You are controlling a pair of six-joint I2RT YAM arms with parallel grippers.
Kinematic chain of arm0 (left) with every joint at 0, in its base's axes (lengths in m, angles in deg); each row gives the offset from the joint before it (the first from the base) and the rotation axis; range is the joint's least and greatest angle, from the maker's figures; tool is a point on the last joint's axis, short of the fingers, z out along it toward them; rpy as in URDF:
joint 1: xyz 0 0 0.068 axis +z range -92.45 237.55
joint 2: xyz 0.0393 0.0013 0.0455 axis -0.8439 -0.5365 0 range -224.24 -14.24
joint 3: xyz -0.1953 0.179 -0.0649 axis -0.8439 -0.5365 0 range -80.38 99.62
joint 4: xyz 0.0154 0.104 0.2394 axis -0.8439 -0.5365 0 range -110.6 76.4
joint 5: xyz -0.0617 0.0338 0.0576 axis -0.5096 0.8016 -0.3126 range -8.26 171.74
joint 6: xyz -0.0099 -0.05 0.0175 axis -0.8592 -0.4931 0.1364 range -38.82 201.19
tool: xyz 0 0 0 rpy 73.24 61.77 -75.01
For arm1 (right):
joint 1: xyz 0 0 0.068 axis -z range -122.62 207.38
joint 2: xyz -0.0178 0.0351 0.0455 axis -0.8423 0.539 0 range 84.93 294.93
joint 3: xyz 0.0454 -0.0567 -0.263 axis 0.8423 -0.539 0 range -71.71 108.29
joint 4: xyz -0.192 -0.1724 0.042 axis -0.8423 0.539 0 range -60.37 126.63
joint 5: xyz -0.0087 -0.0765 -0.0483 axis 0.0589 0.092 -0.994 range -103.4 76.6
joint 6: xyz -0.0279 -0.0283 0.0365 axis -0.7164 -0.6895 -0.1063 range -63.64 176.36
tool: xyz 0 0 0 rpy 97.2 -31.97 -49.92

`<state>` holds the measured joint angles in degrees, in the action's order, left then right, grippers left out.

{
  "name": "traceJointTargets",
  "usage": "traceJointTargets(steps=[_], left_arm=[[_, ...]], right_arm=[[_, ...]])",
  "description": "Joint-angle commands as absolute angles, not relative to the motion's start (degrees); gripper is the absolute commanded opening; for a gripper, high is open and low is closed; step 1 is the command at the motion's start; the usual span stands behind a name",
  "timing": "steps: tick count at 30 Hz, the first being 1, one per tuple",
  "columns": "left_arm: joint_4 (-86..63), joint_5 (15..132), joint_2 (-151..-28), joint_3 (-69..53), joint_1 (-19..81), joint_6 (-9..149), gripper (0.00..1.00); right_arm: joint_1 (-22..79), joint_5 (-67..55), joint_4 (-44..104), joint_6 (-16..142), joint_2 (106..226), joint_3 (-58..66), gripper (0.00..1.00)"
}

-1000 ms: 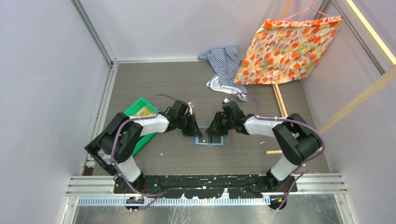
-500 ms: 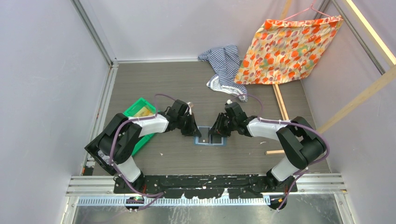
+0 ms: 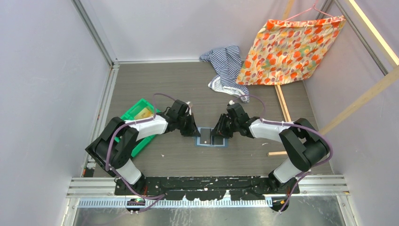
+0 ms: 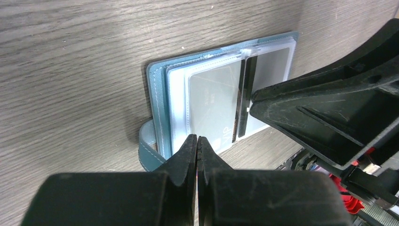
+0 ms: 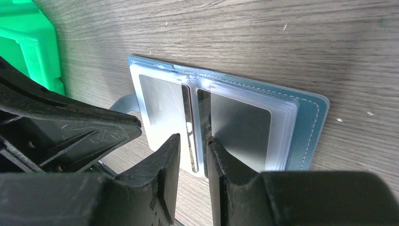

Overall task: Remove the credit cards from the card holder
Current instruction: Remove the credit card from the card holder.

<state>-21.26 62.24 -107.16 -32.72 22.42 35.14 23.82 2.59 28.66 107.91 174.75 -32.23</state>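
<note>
The card holder (image 3: 211, 139) lies open and flat on the tabletop (image 3: 164, 84), its slate-blue cover (image 4: 159, 103) under a stack of clear sleeves. The credit cards (image 4: 214, 101) sit inside those sleeves, one grey-dark card showing in each panel either side of the centre fold.

The left claw (image 4: 196, 143) is at the holder's left edge with its fingers pressed together. They may be nipping the sleeve's rim, but the angle does not settle it.

The right claw (image 5: 193, 153) hangs over the holder's centre fold, its fingers a narrow gap apart.

Left of the holder stands a green bin (image 3: 132, 108). One compartment holds something yellowish, too small to name.
</note>
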Motion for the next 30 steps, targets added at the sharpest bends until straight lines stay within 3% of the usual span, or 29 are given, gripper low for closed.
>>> traceJointTargets(steps=[1, 18, 25, 27, 30], left_arm=[[-20.4, 61.6, -109.0, -31.8, 22.7, 35.8, 0.00], [-12.1, 56.3, -110.1, -33.0, 22.7, 32.0, 0.01], [-13.4, 57.0, -111.2, -32.0, 22.7, 32.7, 0.01], [-15.6, 58.5, -110.0, -32.1, 22.7, 33.1, 0.06], [-17.0, 60.6, -108.0, -32.4, 22.7, 33.3, 0.22]], right_arm=[[24.0, 1.4, 28.7, 107.6, 173.3, -31.8, 0.33], [24.0, 1.0, 29.1, 107.6, 172.9, -32.0, 0.46], [24.0, 1.3, 28.6, 108.1, 172.6, -32.2, 0.47], [24.2, 1.3, 28.5, 108.1, 172.6, -32.3, 0.47], [24.1, 1.3, 28.4, 108.1, 172.8, -32.4, 0.47]])
